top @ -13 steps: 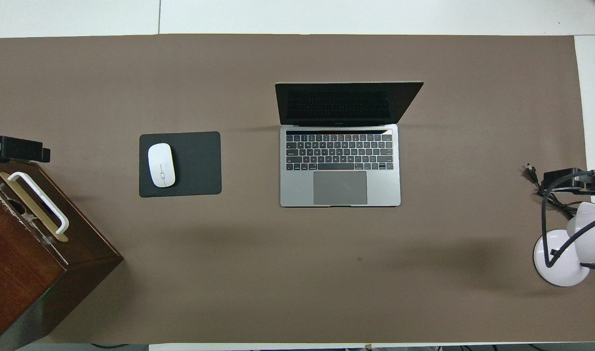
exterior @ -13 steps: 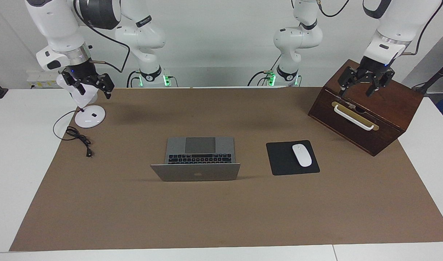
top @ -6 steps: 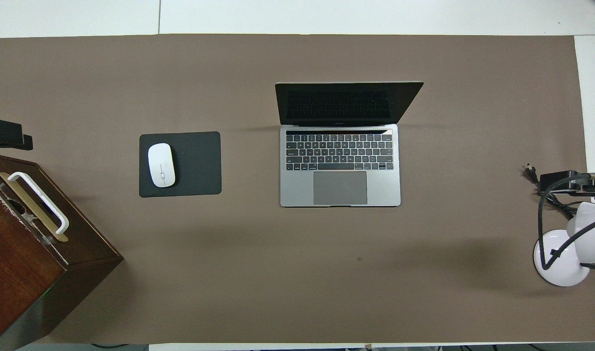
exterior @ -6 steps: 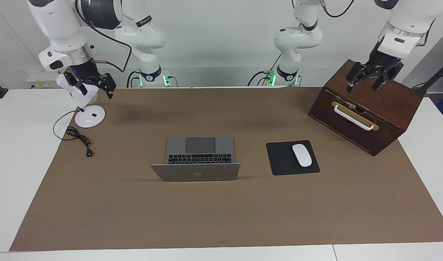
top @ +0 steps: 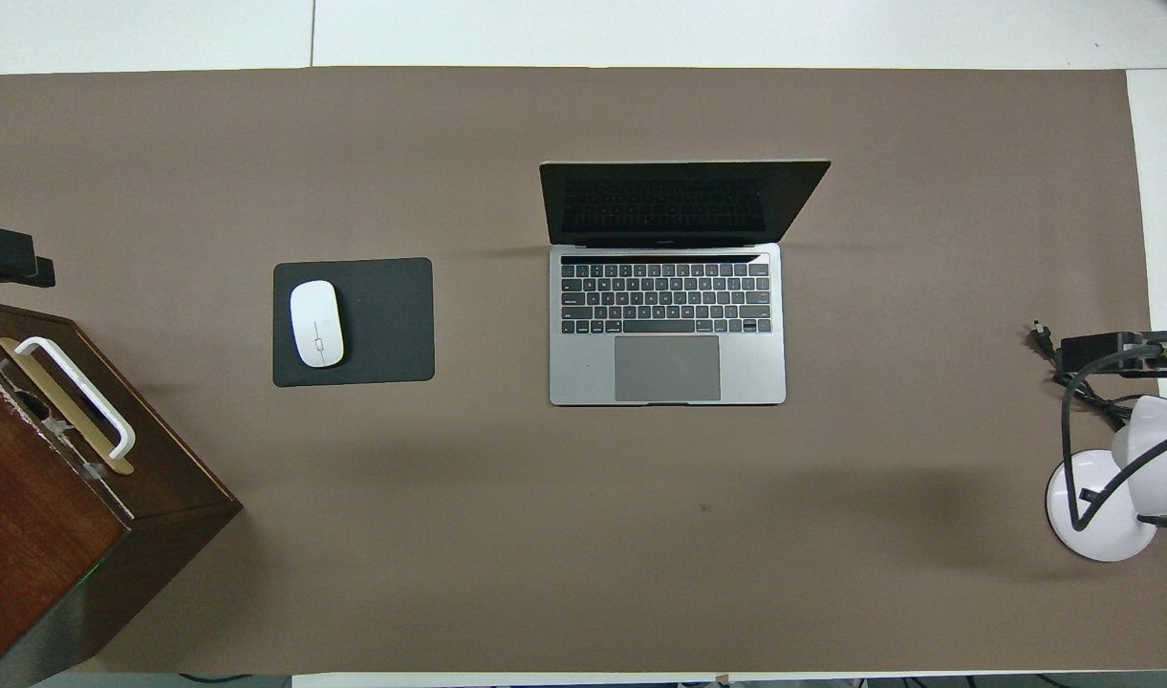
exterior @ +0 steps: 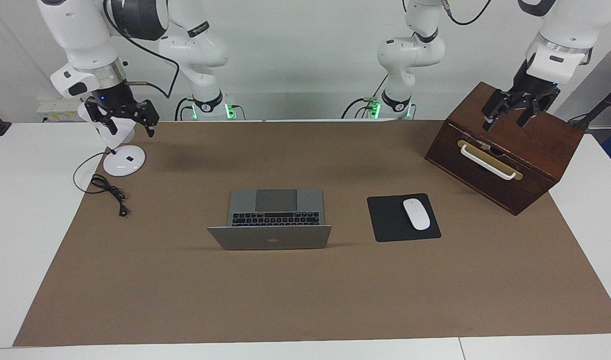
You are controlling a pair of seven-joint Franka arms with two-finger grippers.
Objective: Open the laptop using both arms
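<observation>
The silver-grey laptop [exterior: 270, 239] stands open in the middle of the brown mat. Its lid is raised, with the dark screen facing the robots, and its black keys and grey trackpad show in the overhead view [top: 667, 368]. My left gripper [exterior: 505, 124] hangs open and empty in the air over the wooden box at the left arm's end; only its tip [top: 5, 268] shows from overhead. My right gripper [exterior: 129, 129] hangs open and empty over the white desk lamp at the right arm's end, also seen from overhead [top: 1113, 349]. Both grippers are well away from the laptop.
A black mouse pad [exterior: 388, 222] with a white mouse [exterior: 416, 214] lies beside the laptop toward the left arm's end. A dark wooden box [exterior: 520, 170] with a white handle stands there too. The white desk lamp [exterior: 124, 162] and its black cable [exterior: 110, 192] are at the right arm's end.
My left gripper has risen and drawn back toward the left arm's end over the box. My right gripper has stayed over the lamp. The laptop has not moved.
</observation>
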